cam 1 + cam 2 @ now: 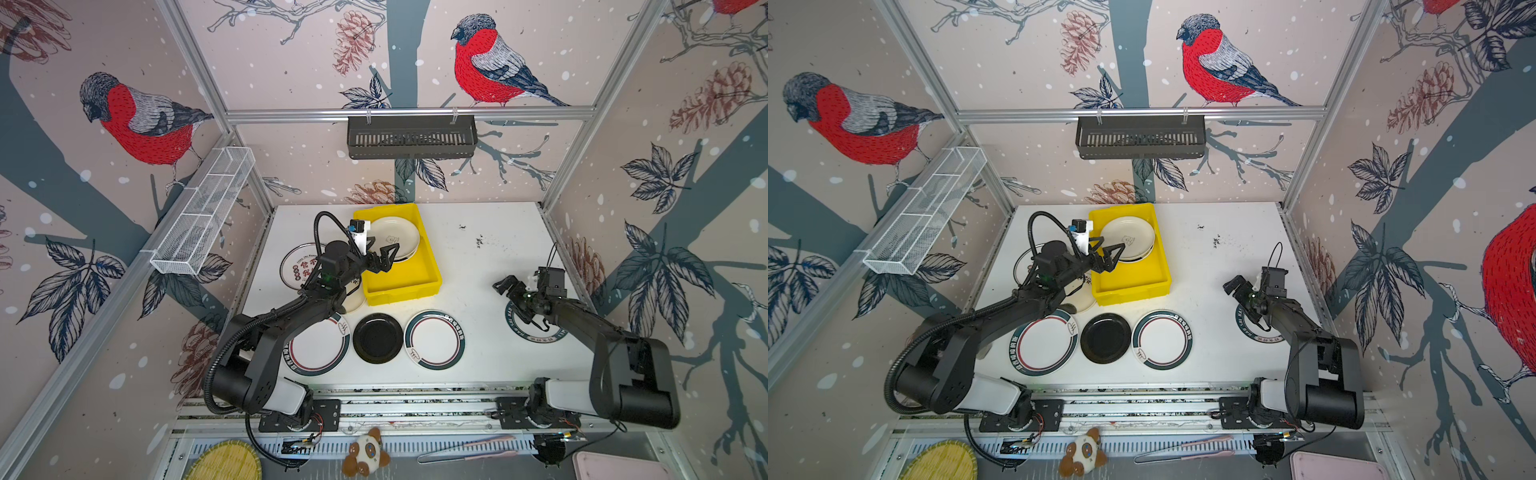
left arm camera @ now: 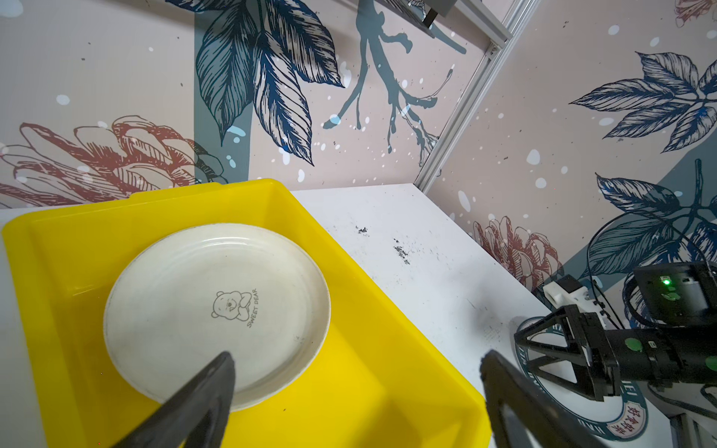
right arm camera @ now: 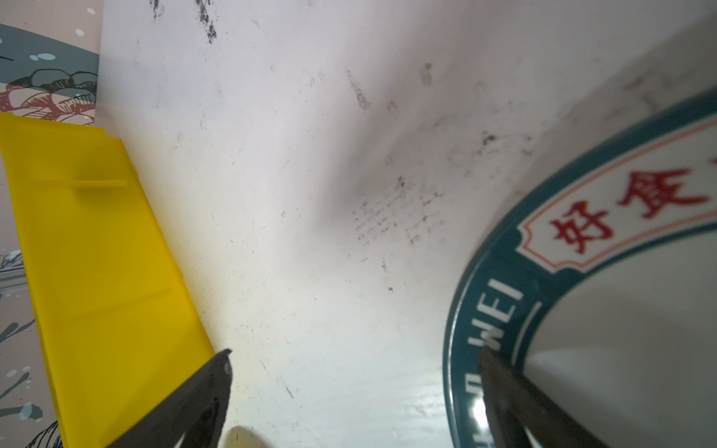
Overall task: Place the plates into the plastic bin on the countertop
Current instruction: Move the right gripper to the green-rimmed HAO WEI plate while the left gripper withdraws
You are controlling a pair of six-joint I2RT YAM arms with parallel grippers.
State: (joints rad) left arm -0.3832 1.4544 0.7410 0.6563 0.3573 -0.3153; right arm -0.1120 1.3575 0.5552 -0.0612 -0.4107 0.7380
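Left fingers (image 2: pixel 201 399) spread over bin (image 2: pixel 368 329) (bear plate (image 2: pixel 186 279) inside), right fingers (image 3: pixel 194 399) spread astride teal-rimmed plate (image 3: pixel 504 271)

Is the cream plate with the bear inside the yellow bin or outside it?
Inside. The bear plate rests within the walls of the yellow bin, both top views agree.

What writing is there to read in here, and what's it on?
"SWEET BEAR": cream plate in the yellow bin.
"WEI" and red "好食": teal-rimmed plate.
Rim lettering on the other banded plates: too small to read.
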